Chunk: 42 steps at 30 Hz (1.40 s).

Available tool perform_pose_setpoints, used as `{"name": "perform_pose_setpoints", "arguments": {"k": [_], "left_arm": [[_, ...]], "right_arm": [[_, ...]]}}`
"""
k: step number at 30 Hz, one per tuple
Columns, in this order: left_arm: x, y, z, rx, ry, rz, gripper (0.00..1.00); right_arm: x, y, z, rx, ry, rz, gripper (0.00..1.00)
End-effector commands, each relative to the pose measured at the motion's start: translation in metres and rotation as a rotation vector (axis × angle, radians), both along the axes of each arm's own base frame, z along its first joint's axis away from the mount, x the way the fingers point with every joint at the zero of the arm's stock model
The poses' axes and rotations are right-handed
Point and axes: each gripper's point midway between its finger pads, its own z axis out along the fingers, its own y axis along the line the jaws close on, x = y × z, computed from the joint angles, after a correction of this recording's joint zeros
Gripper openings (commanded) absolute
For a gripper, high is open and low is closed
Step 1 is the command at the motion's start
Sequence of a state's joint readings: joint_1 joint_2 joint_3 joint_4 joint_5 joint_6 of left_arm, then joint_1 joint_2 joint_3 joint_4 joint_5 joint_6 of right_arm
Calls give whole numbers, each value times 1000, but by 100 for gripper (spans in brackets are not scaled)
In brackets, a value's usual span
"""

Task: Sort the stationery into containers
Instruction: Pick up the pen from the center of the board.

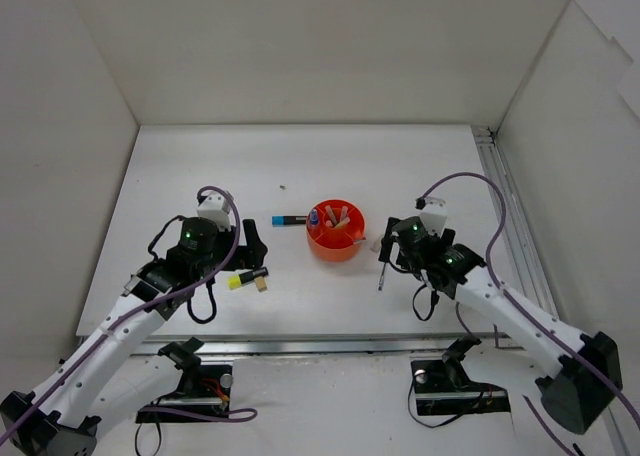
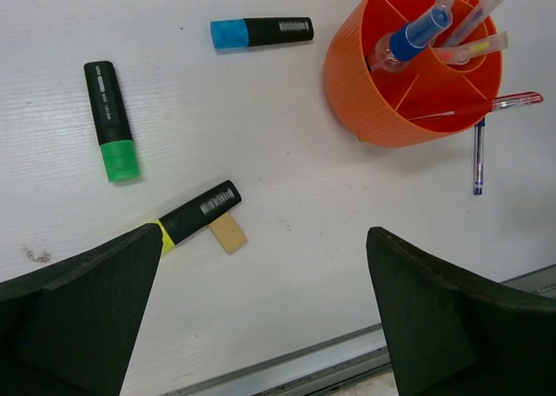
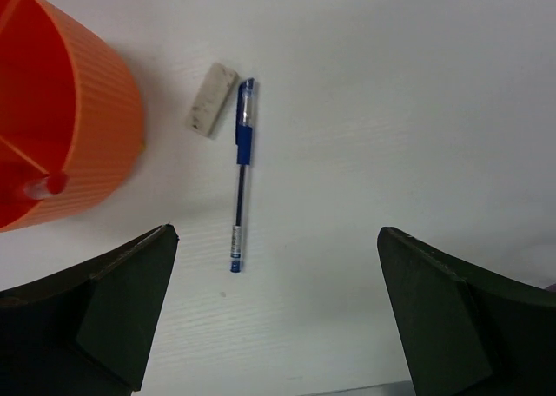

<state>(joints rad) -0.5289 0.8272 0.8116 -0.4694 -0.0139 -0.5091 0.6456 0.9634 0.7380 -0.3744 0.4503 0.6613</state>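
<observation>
No wording can be read anywhere. White print runs along the black barrels of three highlighters ahead of the fingers of the left gripper (image 2: 263,235). The yellow-capped highlighter (image 2: 198,212) lies just off the left fingertip, the green-capped highlighter (image 2: 110,121) farther ahead on that side, and the blue-capped highlighter (image 2: 261,32) farthest ahead. All of this print is too small to make out. Between the fingers of the right gripper (image 3: 278,231), the blue pen (image 3: 241,174) bears a small printed band near its closer end, likewise illegible.

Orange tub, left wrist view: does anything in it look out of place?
Yes. The red pen lies nearly flat across the orange tub, its end poking out over the rim, while the other pens lean inside the compartments. It looks poorly seated and might slip out.
</observation>
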Motion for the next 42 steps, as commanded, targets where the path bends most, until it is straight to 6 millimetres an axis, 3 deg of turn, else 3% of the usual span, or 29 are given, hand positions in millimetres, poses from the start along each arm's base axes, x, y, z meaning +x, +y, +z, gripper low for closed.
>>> {"name": "perform_pose_setpoints", "arguments": {"k": [1, 2, 4, 5, 10, 11, 19, 26, 34, 38, 42], "left_arm": [[7, -7, 26, -36, -66, -32, 100], [6, -7, 24, -35, -67, -28, 100], [4, -5, 22, -39, -67, -19, 100], [5, -2, 22, -40, -66, -9, 100], [5, -1, 21, -40, -74, -8, 100], [8, 4, 20, -24, -79, 23, 100], [10, 10, 20, -11, -85, 46, 100], [12, 14, 19, -6, -92, 72, 100], [12, 15, 22, -3, -94, 78, 100], [14, 17, 24, 9, -96, 82, 100], [14, 13, 19, 10, -74, 68, 100]], "right_arm": [[2, 8, -20, 17, 158, -12, 98], [6, 4, -36, -13, 222, -23, 98], [17, 8, -37, -15, 255, -15, 98], [20, 5, -51, -49, 310, -15, 98], [45, 6, -68, -64, 380, -24, 96], [47, 4, -79, -78, 416, -25, 96], [55, 23, -112, 49, 503, 51, 84], [53, 20, -135, 61, 545, 46, 61], [44, 21, -136, 112, 548, 56, 31], [38, 20, -134, 124, 538, 58, 1], [33, 17, -128, 127, 519, 51, 0]]}}
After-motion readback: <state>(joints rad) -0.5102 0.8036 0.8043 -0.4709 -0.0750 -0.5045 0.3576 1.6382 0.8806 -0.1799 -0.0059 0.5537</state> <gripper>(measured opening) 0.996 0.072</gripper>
